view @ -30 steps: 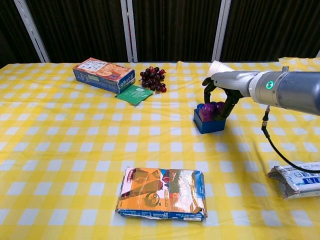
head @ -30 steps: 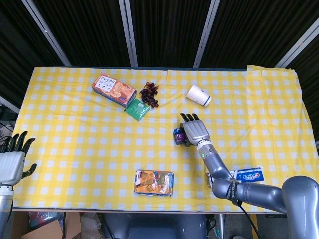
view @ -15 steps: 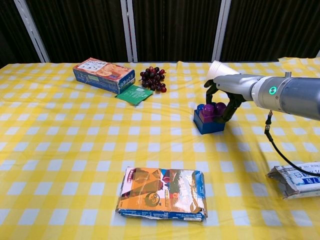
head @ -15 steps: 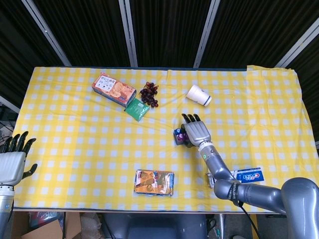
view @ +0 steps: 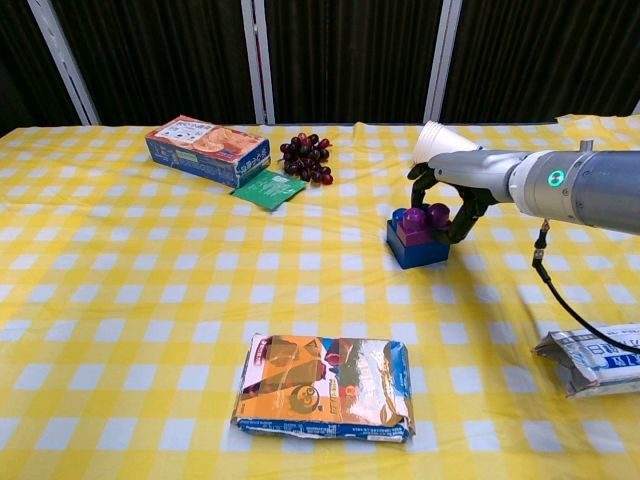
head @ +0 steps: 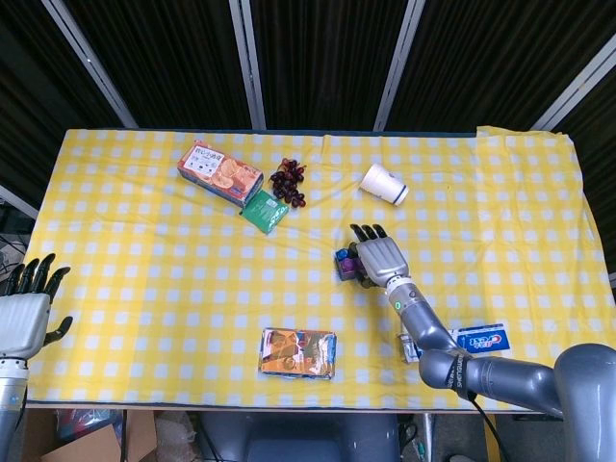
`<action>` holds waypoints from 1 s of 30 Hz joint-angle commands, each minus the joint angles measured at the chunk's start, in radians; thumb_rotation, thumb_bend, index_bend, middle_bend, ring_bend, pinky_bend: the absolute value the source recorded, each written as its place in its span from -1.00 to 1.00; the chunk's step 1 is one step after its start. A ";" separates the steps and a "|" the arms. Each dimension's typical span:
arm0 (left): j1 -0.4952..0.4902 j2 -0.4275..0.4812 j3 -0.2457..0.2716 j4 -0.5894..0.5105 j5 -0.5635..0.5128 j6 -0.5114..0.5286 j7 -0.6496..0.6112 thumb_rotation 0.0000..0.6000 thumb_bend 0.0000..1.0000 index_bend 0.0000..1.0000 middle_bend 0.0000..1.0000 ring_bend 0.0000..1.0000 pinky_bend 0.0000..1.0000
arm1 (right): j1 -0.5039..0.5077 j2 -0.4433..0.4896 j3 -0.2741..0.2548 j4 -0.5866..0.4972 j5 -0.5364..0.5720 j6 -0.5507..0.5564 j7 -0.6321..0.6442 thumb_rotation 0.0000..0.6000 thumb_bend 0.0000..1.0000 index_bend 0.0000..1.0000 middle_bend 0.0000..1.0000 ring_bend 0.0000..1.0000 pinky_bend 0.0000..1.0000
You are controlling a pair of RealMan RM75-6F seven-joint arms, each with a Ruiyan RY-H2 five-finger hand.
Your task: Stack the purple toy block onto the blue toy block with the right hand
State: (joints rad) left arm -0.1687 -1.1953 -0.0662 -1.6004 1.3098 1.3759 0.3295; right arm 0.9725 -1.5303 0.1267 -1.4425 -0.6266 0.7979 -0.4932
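The table [view: 120, 300] carried a yellow checked cloth. Near the front edge lay a foil snack pack [view: 325, 388], and at the far left a cracker box [view: 207, 149] sat with a green packet [view: 266, 189] just beside its right end. A toothpaste box [view: 590, 358] lay at the near right. The right hand [view: 452, 200] reached in from the right and arched over the blocks, its fingers [view: 462, 215] curled down around the purple block [view: 419, 224]; whether they pinched it or only touched it could not be told. The left hand [head: 27, 310] stayed at the table's left edge, spread and holding nothing. A white cup [view: 434, 141] lay on its side behind the right hand. Grapes [view: 307, 157] sat right of the cracker box. The blue block [view: 417, 247] rested right of the table's centre, with the purple block sitting on top of it.
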 commanded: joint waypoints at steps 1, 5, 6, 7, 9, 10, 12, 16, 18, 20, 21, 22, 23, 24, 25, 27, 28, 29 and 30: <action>0.001 0.001 0.000 0.000 0.000 0.001 0.000 1.00 -0.39 -0.69 -1.00 -1.00 -0.89 | 0.000 0.005 -0.001 -0.004 -0.002 -0.008 0.007 1.00 0.10 -0.96 -1.00 -1.00 -1.00; 0.001 0.001 0.000 0.000 0.000 0.001 -0.001 1.00 -0.39 -0.68 -1.00 -1.00 -0.89 | -0.001 0.016 -0.001 -0.013 -0.004 -0.012 0.016 1.00 0.10 -1.00 -1.00 -1.00 -1.00; 0.001 0.001 0.000 0.000 0.000 0.001 -0.001 1.00 -0.39 -0.68 -1.00 -1.00 -0.89 | -0.001 0.022 0.000 -0.021 -0.006 -0.010 0.018 1.00 0.10 -1.00 -1.00 -1.00 -1.00; 0.001 0.001 0.000 0.001 0.000 0.001 -0.001 1.00 -0.39 -0.68 -1.00 -1.00 -0.89 | -0.002 0.029 0.002 -0.032 -0.011 -0.005 0.020 1.00 0.10 -1.00 -1.00 -1.00 -1.00; 0.001 0.001 -0.001 0.002 -0.002 0.001 -0.002 1.00 -0.39 -0.68 -1.00 -1.00 -0.89 | -0.007 0.051 0.005 -0.057 -0.020 0.005 0.025 1.00 0.10 -1.00 -1.00 -1.00 -1.00; 0.001 0.002 -0.001 0.002 -0.002 0.000 -0.002 1.00 -0.39 -0.68 -1.00 -1.00 -0.89 | -0.008 0.060 0.006 -0.067 -0.022 0.009 0.025 1.00 0.10 -1.00 -1.00 -1.00 -1.00; 0.000 0.001 -0.001 0.001 -0.002 0.000 -0.001 1.00 -0.39 -0.68 -1.00 -1.00 -0.89 | -0.015 0.089 0.010 -0.101 -0.030 0.028 0.028 1.00 0.10 -1.00 -1.00 -1.00 -1.00; 0.001 0.002 0.001 -0.003 0.001 0.001 0.002 1.00 -0.39 -0.68 -1.00 -1.00 -0.89 | -0.038 0.168 0.014 -0.191 -0.046 0.071 0.035 1.00 0.10 -1.00 -1.00 -1.00 -1.00; 0.001 0.001 0.002 -0.005 0.004 0.003 0.004 1.00 -0.39 -0.68 -1.00 -1.00 -0.89 | -0.049 0.199 0.013 -0.229 -0.058 0.092 0.036 1.00 0.10 -1.00 -1.00 -1.00 -1.00; 0.002 0.001 0.003 -0.006 0.006 0.005 0.007 1.00 -0.39 -0.68 -1.00 -1.00 -0.89 | -0.063 0.227 0.016 -0.269 -0.082 0.113 0.047 1.00 0.10 -1.00 -1.00 -1.00 -1.00; 0.002 0.000 0.004 -0.007 0.007 0.005 0.008 1.00 -0.39 -0.68 -1.00 -1.00 -0.89 | -0.070 0.242 0.018 -0.288 -0.098 0.121 0.055 1.00 0.10 -1.00 -1.00 -1.00 -1.00; 0.002 0.000 0.005 -0.008 0.008 0.005 0.010 1.00 -0.39 -0.68 -1.00 -1.00 -0.89 | -0.082 0.262 0.020 -0.315 -0.124 0.133 0.069 1.00 0.10 -1.00 -1.00 -1.00 -1.00; 0.002 0.000 0.005 -0.009 0.009 0.006 0.011 1.00 -0.39 -0.68 -1.00 -1.00 -0.89 | -0.093 0.277 0.022 -0.334 -0.146 0.144 0.081 1.00 0.10 -1.00 -1.00 -1.00 -1.00; 0.002 0.001 0.005 -0.009 0.010 0.006 0.011 1.00 -0.39 -0.68 -1.00 -1.00 -0.89 | -0.101 0.288 0.023 -0.349 -0.164 0.155 0.090 1.00 0.10 -1.00 -1.00 -1.00 -1.00; 0.002 0.001 0.005 -0.010 0.011 0.008 0.012 1.00 -0.39 -0.68 -1.00 -1.00 -0.89 | -0.116 0.306 0.022 -0.372 -0.191 0.170 0.102 1.00 0.10 -1.00 -1.00 -1.00 -1.00; 0.003 0.001 0.005 -0.010 0.012 0.010 0.012 1.00 -0.39 -0.68 -1.00 -1.00 -0.89 | -0.149 0.347 0.013 -0.422 -0.249 0.206 0.121 1.00 0.10 -1.00 -1.00 -1.00 -1.00; 0.004 0.002 0.005 -0.011 0.013 0.011 0.010 1.00 -0.39 -0.68 -1.00 -1.00 -0.89 | -0.171 0.367 0.004 -0.446 -0.282 0.229 0.130 1.00 0.10 -1.00 -1.00 -1.00 -1.00; 0.004 0.003 0.005 -0.011 0.013 0.012 0.008 1.00 -0.39 -0.68 -1.00 -1.00 -0.89 | -0.193 0.387 -0.009 -0.468 -0.312 0.251 0.136 1.00 0.10 -1.00 -1.00 -1.00 -1.00; 0.005 0.004 0.005 -0.012 0.014 0.012 0.005 1.00 -0.39 -0.68 -1.00 -1.00 -0.89 | -0.219 0.407 -0.027 -0.489 -0.337 0.274 0.139 1.00 0.10 -1.00 -1.00 -1.00 -1.00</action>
State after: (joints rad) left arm -0.1643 -1.1919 -0.0612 -1.6123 1.3233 1.3878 0.3350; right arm 0.8097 -1.1760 0.1295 -1.8752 -0.9010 1.0165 -0.3785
